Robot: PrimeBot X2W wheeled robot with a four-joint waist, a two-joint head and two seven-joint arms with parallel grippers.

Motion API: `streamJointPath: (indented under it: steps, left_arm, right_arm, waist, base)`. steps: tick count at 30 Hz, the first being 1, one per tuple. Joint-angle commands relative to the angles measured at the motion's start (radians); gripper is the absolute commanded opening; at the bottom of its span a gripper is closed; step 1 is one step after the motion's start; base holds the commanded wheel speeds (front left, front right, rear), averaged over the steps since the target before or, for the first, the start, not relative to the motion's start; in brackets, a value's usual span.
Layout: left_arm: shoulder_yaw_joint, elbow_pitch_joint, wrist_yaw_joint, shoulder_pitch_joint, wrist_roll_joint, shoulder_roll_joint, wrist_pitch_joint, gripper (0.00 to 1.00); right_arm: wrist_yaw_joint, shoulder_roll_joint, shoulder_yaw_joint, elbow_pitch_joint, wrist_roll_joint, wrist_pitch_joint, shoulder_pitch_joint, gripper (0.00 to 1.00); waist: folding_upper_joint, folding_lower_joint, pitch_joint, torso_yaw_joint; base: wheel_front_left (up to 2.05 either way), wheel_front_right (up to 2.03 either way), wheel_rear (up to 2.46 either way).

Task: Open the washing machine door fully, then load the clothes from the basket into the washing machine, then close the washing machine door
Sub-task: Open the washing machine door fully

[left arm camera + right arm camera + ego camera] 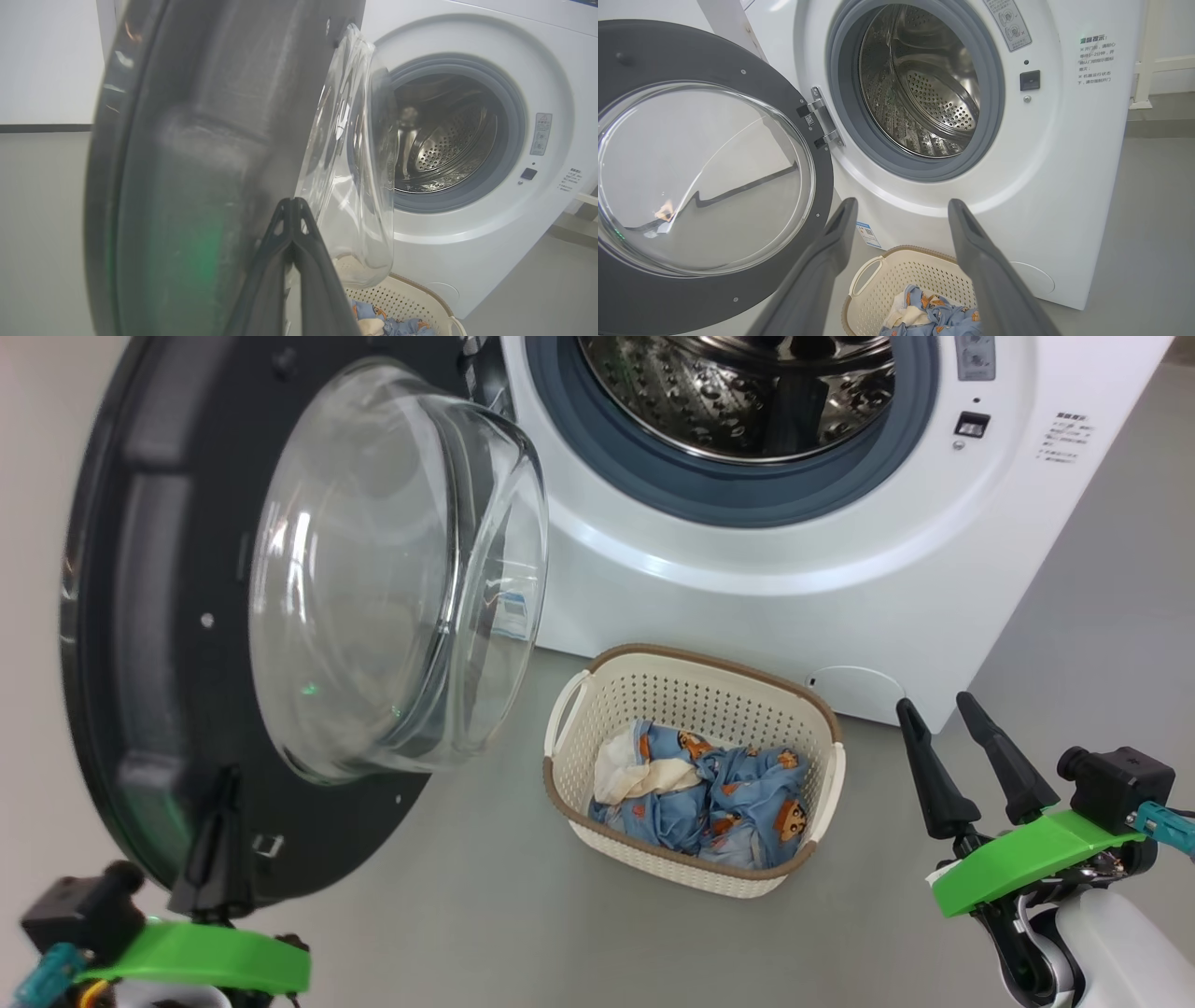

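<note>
Clothes at lower centre lie left of my wide-spread right end effector, farther than my closed left end effector.

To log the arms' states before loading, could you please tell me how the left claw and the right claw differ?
The left claw is shut, fingers pressed together; the right claw is open, fingers spread. The left claw sits by the lower edge of the washing machine door; the right claw hangs free over the floor, right of the basket. Both have dark tapered fingers on green mounts.
</note>
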Motion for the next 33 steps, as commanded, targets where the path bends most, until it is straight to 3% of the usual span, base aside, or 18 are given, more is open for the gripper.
streamJointPath:
  steps: [1, 8, 18, 33]
  left_arm:
    - [0.062, 0.002, 0.019, -0.043, -0.018, 0.048, 0.002, 0.0]
    - [0.099, 0.062, 0.013, -0.101, -0.039, 0.079, 0.005, 0.0]
    - [0.116, 0.247, -0.037, -0.27, -0.083, 0.09, 0.005, 0.0]
    - [0.111, 0.507, -0.091, -0.458, -0.082, 0.148, 0.003, 0.0]
  right_arm:
    - [0.005, -0.013, 0.011, -0.027, -0.007, -0.012, -0.011, 1.0]
    - [0.005, -0.026, 0.007, -0.031, -0.008, -0.012, -0.026, 1.0]
    - [0.005, -0.049, 0.0, -0.032, -0.013, -0.012, -0.065, 1.0]
    - [0.005, -0.077, -0.009, -0.038, -0.018, -0.012, -0.1, 1.0]
  waist:
    - [0.0, 0.0, 0.016, 0.014]
    - [0.0, 0.0, 0.064, 0.05]
    - [0.0, 0.0, 0.133, 0.112]
    - [0.0, 0.0, 0.188, 0.135]
  base:
    - [0.0, 0.0, 0.0]
    - [0.0, 0.0, 0.0]
    - [0.0, 0.0, 0.0]
    - [0.0, 0.0, 0.0]
